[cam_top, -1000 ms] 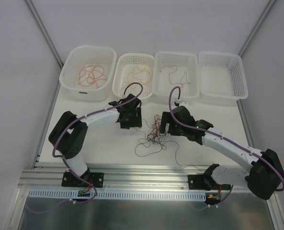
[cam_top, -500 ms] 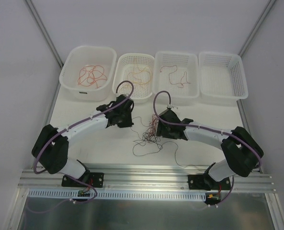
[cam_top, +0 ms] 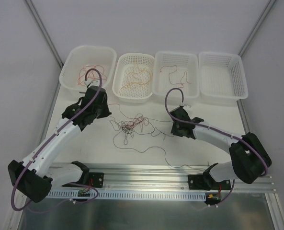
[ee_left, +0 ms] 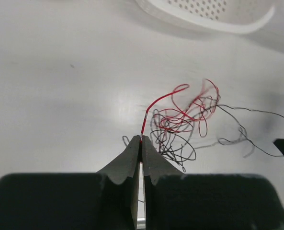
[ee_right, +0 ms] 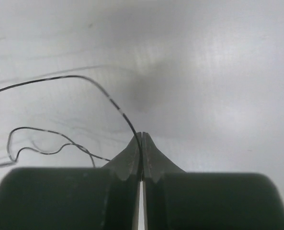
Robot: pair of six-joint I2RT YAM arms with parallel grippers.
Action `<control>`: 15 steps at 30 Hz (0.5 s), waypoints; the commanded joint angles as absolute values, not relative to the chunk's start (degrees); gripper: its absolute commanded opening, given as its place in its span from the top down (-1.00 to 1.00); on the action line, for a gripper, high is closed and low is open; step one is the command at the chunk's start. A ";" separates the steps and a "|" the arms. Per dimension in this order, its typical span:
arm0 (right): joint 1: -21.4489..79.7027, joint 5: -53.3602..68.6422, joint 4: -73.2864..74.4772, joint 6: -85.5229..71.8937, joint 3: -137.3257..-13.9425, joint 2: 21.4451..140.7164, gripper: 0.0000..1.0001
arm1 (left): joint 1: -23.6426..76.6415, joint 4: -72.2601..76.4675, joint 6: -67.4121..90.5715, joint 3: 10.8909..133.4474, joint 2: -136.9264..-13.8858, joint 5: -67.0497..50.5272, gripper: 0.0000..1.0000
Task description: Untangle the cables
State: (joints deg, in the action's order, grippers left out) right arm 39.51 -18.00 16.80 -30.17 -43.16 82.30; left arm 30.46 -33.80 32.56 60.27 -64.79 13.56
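Two claws, both pressed together: the left claw (ee_left: pixel 141 140) pinches one red wire (ee_left: pixel 153 102), the right claw (ee_right: pixel 142 136) one black wire (ee_right: pixel 84 80). The cables (cam_top: pixel 132 125) lie tangled at the frame's centre, between the claws. Four baskets (cam_top: pixel 223 97) line the top; three hold loose strands.

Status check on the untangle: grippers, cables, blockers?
Left gripper shut on red cable. Right gripper shut on black cable. Tangle on table, not yet apart. Nothing seen in the way.
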 commanded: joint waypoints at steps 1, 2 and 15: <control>34.13 -20.92 21.87 -26.65 -41.66 74.54 0.99 | 24.64 -41.39 24.98 66.95 -59.77 21.70 1.00; 32.62 -20.74 22.58 -26.02 -41.31 73.23 0.99 | 23.30 -42.35 24.18 67.93 -59.24 23.45 1.00; 5.55 -10.55 36.54 -12.84 -46.66 54.23 0.99 | 7.05 -48.51 19.16 77.25 -57.22 29.53 1.00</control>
State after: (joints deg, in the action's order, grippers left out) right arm 9.54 -13.41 30.04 -17.52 -42.57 57.12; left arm 10.04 -45.89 21.39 74.35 -57.19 25.96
